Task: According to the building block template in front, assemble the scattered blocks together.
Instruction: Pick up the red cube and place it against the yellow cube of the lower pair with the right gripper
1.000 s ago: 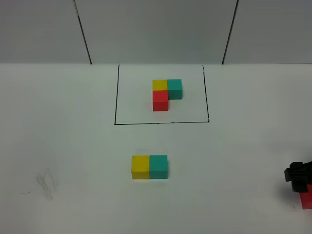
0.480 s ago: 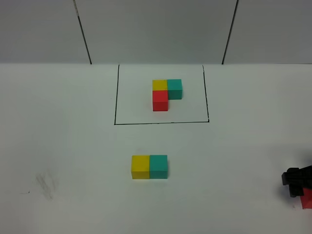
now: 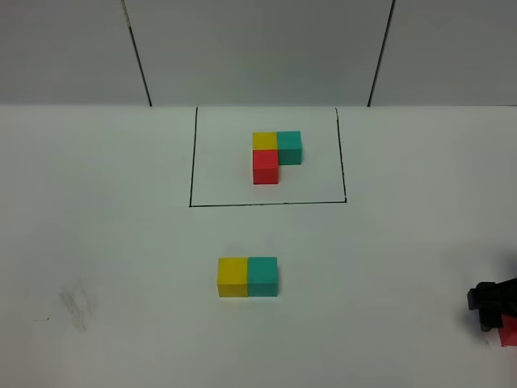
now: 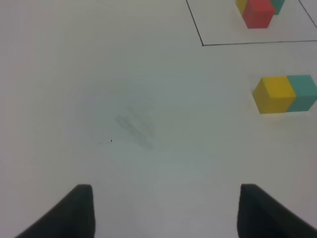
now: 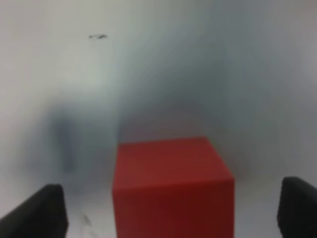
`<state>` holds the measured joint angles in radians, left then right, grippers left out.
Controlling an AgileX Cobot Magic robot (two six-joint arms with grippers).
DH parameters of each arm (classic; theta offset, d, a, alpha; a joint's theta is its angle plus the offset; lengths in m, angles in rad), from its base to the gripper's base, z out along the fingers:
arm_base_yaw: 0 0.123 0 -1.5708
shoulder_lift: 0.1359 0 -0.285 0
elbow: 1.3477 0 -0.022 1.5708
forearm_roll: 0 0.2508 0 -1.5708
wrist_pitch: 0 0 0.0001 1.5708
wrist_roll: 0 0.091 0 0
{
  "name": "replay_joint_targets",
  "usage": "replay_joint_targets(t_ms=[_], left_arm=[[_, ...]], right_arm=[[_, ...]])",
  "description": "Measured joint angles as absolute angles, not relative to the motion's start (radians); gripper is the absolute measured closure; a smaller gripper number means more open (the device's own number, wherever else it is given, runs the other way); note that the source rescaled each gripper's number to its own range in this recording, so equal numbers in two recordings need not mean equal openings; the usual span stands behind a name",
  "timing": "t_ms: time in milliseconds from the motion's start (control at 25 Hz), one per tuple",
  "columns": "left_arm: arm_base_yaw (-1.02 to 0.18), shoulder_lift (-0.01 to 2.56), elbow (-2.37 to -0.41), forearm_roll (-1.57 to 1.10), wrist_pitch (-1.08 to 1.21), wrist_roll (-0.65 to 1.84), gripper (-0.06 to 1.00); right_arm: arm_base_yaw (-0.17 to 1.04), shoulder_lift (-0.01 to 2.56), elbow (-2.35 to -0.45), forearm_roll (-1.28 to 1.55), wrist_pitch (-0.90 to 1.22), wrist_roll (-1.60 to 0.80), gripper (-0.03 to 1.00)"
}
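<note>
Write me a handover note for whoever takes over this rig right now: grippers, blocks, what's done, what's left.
Left gripper: open, empty, above the table.
Right gripper: open, jaws straddling the red cube, not gripping it.
Template: inside the drawn rectangle.
Done: yellow cube and teal cube joined side by side.
Left: grasp the red cube, set it against the yellow cube's near face to match the template's L.

- red cube (image 3: 510,333): partly behind right claw (image 3: 489,309), cut by exterior view's edge; blurred, base cropped in right wrist view
- template (image 4: 257,14): top cropped, left wrist view
- left claw (image 4: 166,210): only fingertips show
</note>
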<state>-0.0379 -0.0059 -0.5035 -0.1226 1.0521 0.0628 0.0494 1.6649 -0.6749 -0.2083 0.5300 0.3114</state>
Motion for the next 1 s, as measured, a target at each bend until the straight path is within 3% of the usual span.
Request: replay_joint_targets(t_ms=[760, 920, 1000], left_arm=[[-0.038, -0.006, -0.503, -0.123, 1.052, 0.063, 0.59], [-0.038, -0.006, -0.503, -0.123, 1.051, 0.063, 0.59], [-0.038, -0.006, -0.503, -0.123, 1.051, 0.063, 0.59]], right_arm=[[0.049, 1.672, -0.675, -0.189, 0.581, 0.311, 0.15], [0.049, 1.672, -0.675, -0.188, 0.583, 0.308, 0.26], [0.049, 1.672, -0.675, -0.186, 0.583, 0.304, 0.39]])
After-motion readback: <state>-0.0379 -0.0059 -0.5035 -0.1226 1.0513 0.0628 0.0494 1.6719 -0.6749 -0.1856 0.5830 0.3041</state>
